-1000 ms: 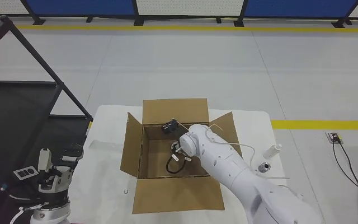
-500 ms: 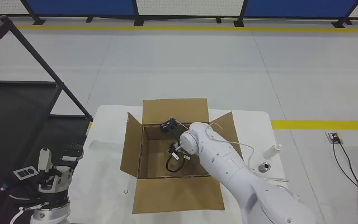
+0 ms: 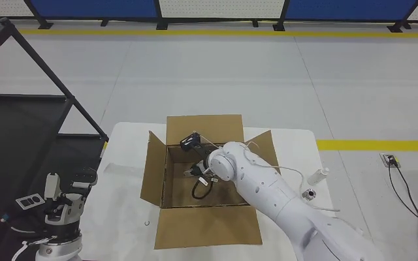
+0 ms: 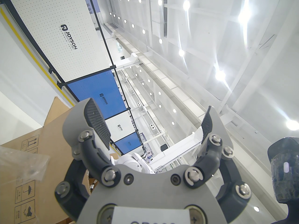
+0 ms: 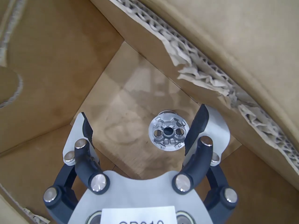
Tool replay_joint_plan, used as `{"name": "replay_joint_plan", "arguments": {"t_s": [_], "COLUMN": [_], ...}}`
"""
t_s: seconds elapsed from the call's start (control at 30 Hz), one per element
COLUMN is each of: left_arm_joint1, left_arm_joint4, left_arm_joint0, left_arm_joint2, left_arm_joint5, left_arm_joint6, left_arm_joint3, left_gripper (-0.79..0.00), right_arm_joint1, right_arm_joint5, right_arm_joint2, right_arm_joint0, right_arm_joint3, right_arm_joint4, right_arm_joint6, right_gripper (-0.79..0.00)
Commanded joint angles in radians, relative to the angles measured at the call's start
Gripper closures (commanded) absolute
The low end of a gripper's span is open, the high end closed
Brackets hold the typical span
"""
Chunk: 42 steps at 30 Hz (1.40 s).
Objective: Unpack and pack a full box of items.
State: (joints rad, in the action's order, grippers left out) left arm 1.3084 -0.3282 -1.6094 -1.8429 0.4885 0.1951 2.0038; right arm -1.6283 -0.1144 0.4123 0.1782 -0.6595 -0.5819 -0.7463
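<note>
Cardboard box [image 3: 172, 215] stands open on the white table [image 3: 124, 196], all four flaps folded out. The right arm reaches down into it from the near right; in the top view the arm's bulk hides part of the box floor but not the fingers themselves.

Right gripper [image 5: 143, 117] is low inside the box, near an inner corner. Fingers spread wide, nothing between them. A round grey metal part [image 5: 167, 134] with a centre hole lies flat on the box floor, just beside one pad [image 5: 196, 127]. That pad overlaps the part's rim in the wrist view; cannot tell whether they touch. The box wall next to it has a torn corrugated edge [image 5: 210, 80].

Left gripper [image 4: 151, 115] sits off the table's left edge, pointing up toward the ceiling. Fingers spread, empty. Beside it, a crumpled clear plastic bag [image 4: 23, 162] lies against the box's outer side, cut off at the frame edge, contents unreadable. A dark object [image 4: 283, 169] is also cropped; cannot identify it.

On the table right of the box: a white bottle [image 3: 318, 175] and a small metal item [image 3: 308, 194], too small to make out.
</note>
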Motion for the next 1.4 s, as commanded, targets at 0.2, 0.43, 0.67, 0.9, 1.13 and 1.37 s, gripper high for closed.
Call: {"name": "replay_joint_plan", "arguments": {"t_s": [0.2,0.43,0.67,0.9,1.13,1.37], "left_arm_joint1": [0.0,0.0,0.0,0.0,0.0,0.0], "left_arm_joint4": [0.0,0.0,0.0,0.0,0.0,0.0], "left_arm_joint0": [0.0,0.0,0.0,0.0,0.0,0.0], "left_arm_joint2": [0.0,0.0,0.0,0.0,0.0,0.0], "left_arm_joint5": [0.0,0.0,0.0,0.0,0.0,0.0], "left_arm_joint6": [0.0,0.0,0.0,0.0,0.0,0.0], "left_arm_joint3": [0.0,0.0,0.0,0.0,0.0,0.0], "left_gripper": [-0.785,-0.785,-0.785,-0.785,-0.785,-0.785], "right_arm_joint1": [0.163,0.292,0.376,0.402,0.415,0.427], "right_arm_joint5": [0.116,0.185,0.241,0.278,0.213,0.155], "right_arm_joint2": [0.174,0.463,0.876,1.212,1.359,1.337], "right_arm_joint0": [0.156,0.384,0.717,0.989,1.089,1.029], "right_arm_joint3": [-0.492,-0.985,-1.442,-1.562,-1.371,-1.097], "right_arm_joint4": [-0.177,-0.412,-0.573,-0.541,-0.453,-0.455], "right_arm_joint6": [-0.121,-0.223,-0.294,-0.307,-0.389,-0.433], "right_gripper": [-0.785,-0.785,-0.785,-0.785,-0.785,-0.785]}}
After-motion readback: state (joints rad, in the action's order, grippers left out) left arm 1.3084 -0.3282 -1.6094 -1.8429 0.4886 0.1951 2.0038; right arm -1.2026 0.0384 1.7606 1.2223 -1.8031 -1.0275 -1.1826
